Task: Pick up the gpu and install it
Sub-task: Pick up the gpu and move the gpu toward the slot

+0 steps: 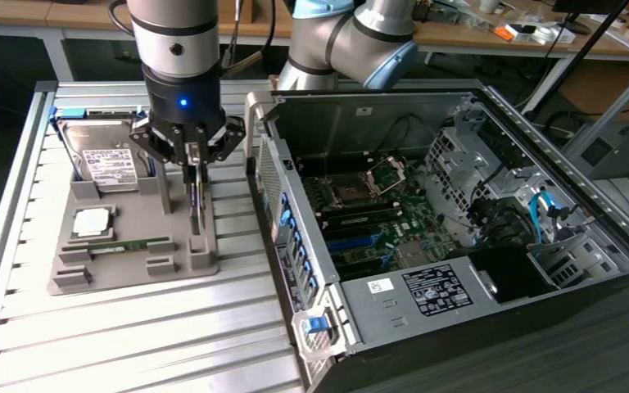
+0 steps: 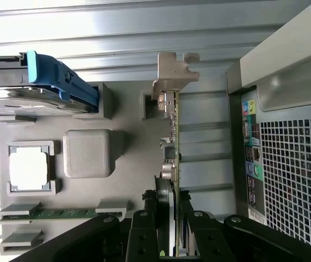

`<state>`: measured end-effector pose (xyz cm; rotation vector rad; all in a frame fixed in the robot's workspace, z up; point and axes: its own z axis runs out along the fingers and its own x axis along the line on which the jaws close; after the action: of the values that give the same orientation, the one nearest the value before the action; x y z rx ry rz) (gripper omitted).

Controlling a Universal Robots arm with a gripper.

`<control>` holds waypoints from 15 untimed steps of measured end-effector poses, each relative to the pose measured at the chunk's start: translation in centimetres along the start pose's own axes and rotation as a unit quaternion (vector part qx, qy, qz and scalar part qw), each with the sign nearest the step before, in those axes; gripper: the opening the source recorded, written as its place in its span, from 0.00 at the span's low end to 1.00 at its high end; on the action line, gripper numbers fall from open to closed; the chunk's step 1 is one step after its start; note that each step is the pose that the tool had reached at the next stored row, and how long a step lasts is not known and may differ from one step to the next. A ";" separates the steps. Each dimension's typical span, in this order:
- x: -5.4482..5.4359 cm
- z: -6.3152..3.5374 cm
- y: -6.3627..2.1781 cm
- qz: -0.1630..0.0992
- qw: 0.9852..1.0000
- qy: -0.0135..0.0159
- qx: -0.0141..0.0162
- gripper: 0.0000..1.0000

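Observation:
The gpu (image 1: 196, 205) is a thin dark card standing on edge in the grey holder (image 1: 128, 274) on the slatted table. My gripper (image 1: 193, 168) comes straight down over it, and its fingers are closed against both faces of the card's upper edge. In the wrist view the gpu (image 2: 175, 158) runs edge-on, with its silver bracket (image 2: 172, 76) at the far end. There my gripper (image 2: 172, 232) pinches the card between two black fingers (image 2: 143, 232). Whether the card's lower edge still rests in the holder's slot I cannot tell.
The grey holder (image 2: 128, 136) also carries a hard drive (image 1: 107, 160) in a blue caddy (image 2: 62, 82), a processor (image 1: 92, 219) and a green memory stick (image 1: 118, 244). The open computer case (image 1: 445, 213), its motherboard (image 1: 369, 221) exposed, lies close on the exterior view's right.

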<state>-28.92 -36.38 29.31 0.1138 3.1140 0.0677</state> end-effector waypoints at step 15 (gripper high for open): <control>0.0 -0.74 0.03 0.000 1.000 0.000 0.000 0.27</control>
<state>-28.92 -36.38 30.05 0.1138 3.1140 0.0683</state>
